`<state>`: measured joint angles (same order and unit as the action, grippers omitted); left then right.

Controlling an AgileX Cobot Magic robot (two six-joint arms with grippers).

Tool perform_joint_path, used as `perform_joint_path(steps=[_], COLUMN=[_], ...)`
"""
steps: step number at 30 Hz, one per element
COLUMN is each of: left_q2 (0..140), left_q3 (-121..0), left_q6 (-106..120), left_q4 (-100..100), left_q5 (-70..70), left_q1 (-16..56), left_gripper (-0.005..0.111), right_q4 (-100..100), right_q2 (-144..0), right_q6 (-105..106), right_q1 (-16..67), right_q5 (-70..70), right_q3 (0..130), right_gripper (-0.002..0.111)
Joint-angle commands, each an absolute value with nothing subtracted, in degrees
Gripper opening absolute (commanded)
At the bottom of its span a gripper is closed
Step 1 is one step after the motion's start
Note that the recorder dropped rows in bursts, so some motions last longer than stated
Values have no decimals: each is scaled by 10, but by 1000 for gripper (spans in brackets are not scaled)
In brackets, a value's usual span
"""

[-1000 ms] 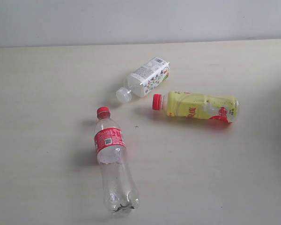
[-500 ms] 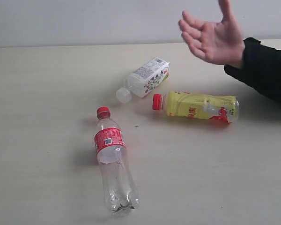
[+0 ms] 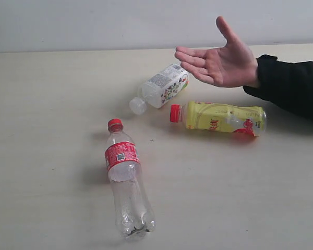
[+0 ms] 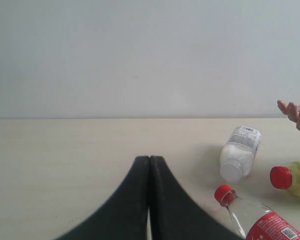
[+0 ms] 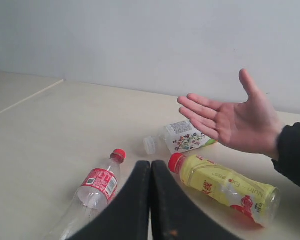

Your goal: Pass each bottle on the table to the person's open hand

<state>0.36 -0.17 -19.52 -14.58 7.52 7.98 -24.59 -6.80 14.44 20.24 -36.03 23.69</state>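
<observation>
Three bottles lie on the pale table (image 3: 47, 104). The clear bottle with red cap and label (image 3: 124, 177) lies nearest the front. The yellow bottle with red cap (image 3: 219, 117) lies to its right. The small white-capped bottle with colourful label (image 3: 161, 87) lies behind them. A bare open hand (image 3: 219, 62) with a black sleeve hovers palm up above the yellow and small bottles. My left gripper (image 4: 149, 159) is shut and holds nothing, short of the bottles. My right gripper (image 5: 150, 163) is shut too, between the clear bottle (image 5: 97, 185) and the yellow bottle (image 5: 225, 187).
A plain grey wall (image 3: 94, 23) runs behind the table's far edge. The person's black-sleeved forearm (image 3: 292, 86) reaches in from the right, low over the table. Neither arm shows in the exterior view.
The hand came in from the right, first raised, and has now dropped lower and leftward, palm up over the bottles. The bottles have not moved.
</observation>
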Motion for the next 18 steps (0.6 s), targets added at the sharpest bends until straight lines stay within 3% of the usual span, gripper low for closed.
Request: perform_joint_path(steps=[1,8,18], left_q2=[0,0,0], left_q3=[0,0,0], left_q6=[-194,-194,-194], left_q4=[-146,-146,-146], left_q5=[74,74,74], left_q1=[79,79,79], left_gripper=[0,0,0], right_q4=[-207,-157,-86], right_q2=[-93,-254,-556], right_q6=[145,123,128], right_q1=[200,200,200], right_q5=[-339,-334,-448], right_q3=[234,300,488], right_gripper=[0,0,0])
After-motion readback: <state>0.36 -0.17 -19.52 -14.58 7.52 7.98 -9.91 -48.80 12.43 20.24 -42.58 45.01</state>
